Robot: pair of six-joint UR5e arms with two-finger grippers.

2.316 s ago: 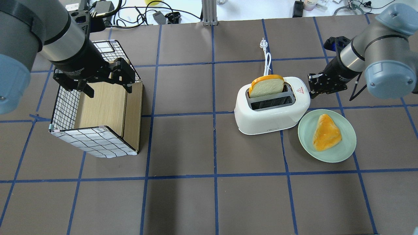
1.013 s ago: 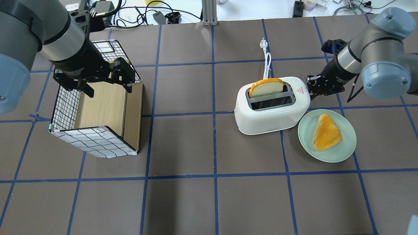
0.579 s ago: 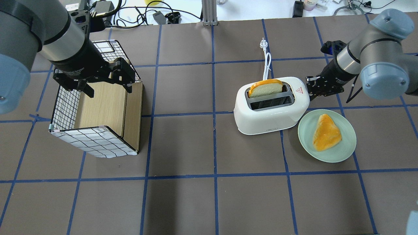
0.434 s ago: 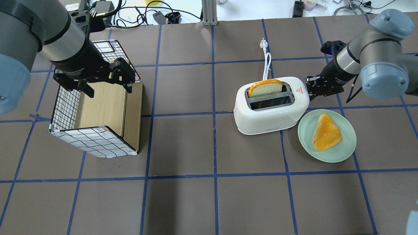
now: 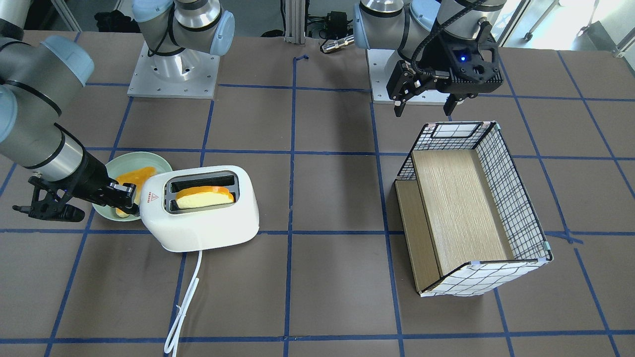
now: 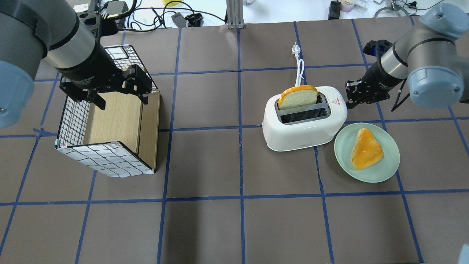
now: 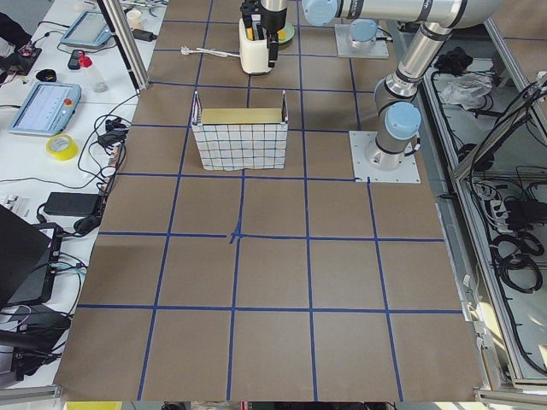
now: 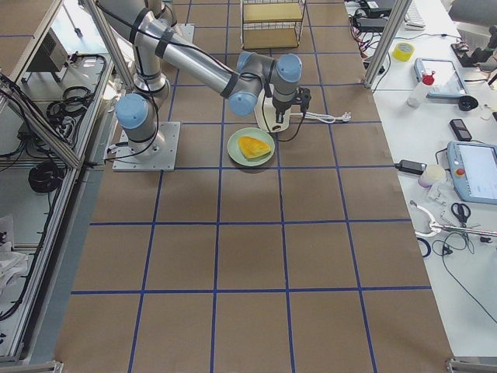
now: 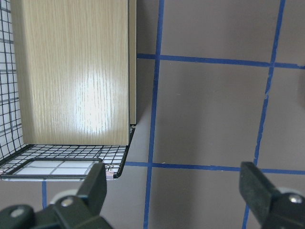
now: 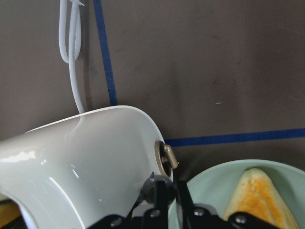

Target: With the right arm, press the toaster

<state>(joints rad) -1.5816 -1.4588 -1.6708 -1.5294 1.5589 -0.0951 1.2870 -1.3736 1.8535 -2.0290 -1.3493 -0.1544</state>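
The white toaster [image 6: 304, 121] stands right of the table's middle, with its white cord [image 6: 299, 69] trailing away behind it. A bread slice [image 6: 297, 97] stands raised in its far slot. My right gripper [image 6: 350, 97] is shut and empty at the toaster's right end. In the right wrist view its closed fingertips [image 10: 164, 183] sit against the toaster's end wall [image 10: 86, 157], just below the grey knob [image 10: 167, 155]. It also shows in the front view [image 5: 130, 201] beside the toaster [image 5: 198, 218]. My left gripper [image 6: 119, 93] is open and empty over the wire basket.
A wire basket [image 6: 110, 121] with wooden panels lies on its side at the left. A pale green plate [image 6: 344, 154] holding a toast wedge [image 6: 366, 148] sits right against the toaster's front right corner, under my right arm. Blue tape lines grid the brown table.
The bread slice sank into the slot as my right gripper pushed down at the toaster's end, then rose again as the gripper lifted slightly. The left arm has not moved.
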